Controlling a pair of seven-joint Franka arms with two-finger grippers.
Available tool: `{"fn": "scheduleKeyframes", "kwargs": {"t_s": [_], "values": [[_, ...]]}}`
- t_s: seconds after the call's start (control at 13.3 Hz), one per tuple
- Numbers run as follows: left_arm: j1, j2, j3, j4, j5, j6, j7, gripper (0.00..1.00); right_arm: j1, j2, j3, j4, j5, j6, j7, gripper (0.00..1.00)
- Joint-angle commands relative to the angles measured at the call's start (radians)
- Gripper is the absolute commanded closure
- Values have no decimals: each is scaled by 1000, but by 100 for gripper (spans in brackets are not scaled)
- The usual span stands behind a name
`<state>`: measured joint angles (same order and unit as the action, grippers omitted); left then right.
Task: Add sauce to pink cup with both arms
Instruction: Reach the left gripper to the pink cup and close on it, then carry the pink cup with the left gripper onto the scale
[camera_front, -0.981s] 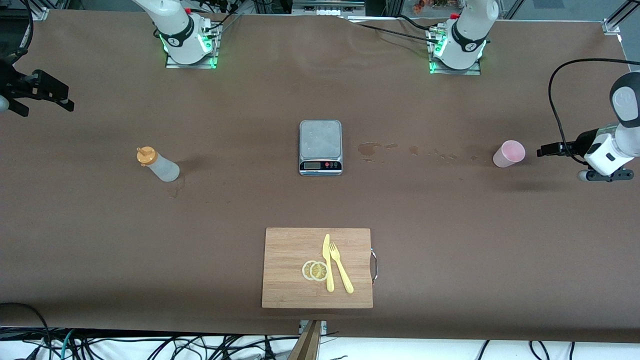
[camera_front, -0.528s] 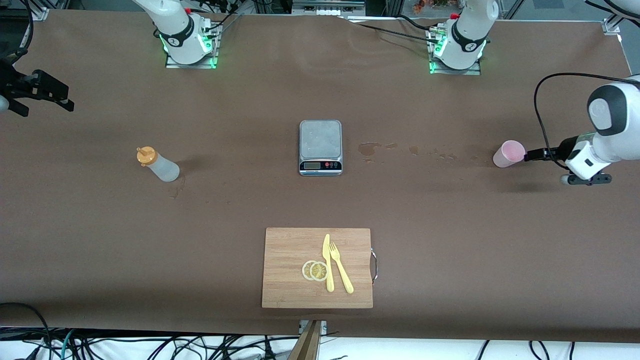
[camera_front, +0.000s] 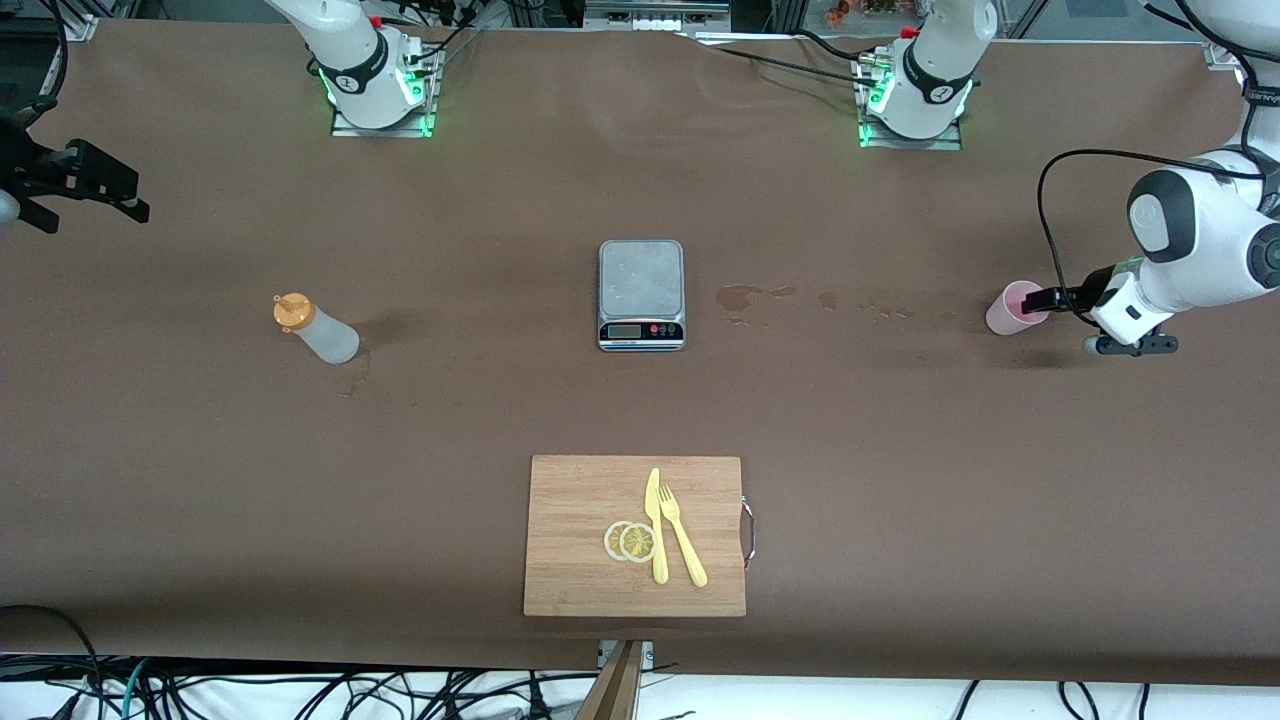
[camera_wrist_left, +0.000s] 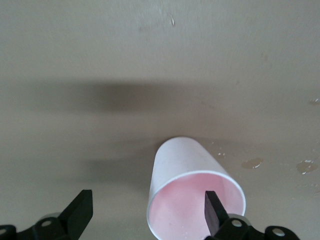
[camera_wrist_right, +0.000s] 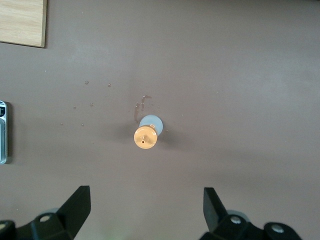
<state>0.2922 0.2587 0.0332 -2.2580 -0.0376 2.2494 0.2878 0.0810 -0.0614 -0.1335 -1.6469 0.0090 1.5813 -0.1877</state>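
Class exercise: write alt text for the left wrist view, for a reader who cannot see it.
An upright, empty pink cup stands on a brown table, with one finger of the open left gripper in front of its rim and the other off to the side. Small wet spots lie beside the cup.

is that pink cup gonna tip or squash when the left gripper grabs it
The pink cup looks like thin plastic and empty, so probably light and easily nudged. It tapers to a narrow base, so a push near the rim may tip it. The left gripper is open at rim height; one finger overlaps the rim, so a firm squeeze there might flex it.
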Motion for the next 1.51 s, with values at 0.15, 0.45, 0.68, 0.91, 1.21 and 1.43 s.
{"fn": "scheduleKeyframes", "kwargs": {"t_s": [0.15, 0.45, 0.68, 0.91, 1.21, 1.43], "values": [[13, 8, -7, -28, -16, 19, 51, 83, -1, 5, 0, 22, 16, -20, 13, 0], [4, 7, -9, -11, -7, 9, 53, 100, -1, 5, 0, 22, 16, -20, 11, 0], [1, 4, -13, 58, -8, -62, 50, 100, -1, 5, -1, 22, 16, -20, 8, 0], [-4, 4, -56, 200, -18, -268, 22, 100, -3, 5, -3, 22, 16, -17, 5, 0], [-7, -3, -140, 351, -19, -465, -111, 100, -4, 5, -6, 19, 16, -21, 2, 0], [-5, -19, -257, 377, -31, -522, -293, 100, -4, 5, -6, 18, 16, -21, 2, 0]]}}
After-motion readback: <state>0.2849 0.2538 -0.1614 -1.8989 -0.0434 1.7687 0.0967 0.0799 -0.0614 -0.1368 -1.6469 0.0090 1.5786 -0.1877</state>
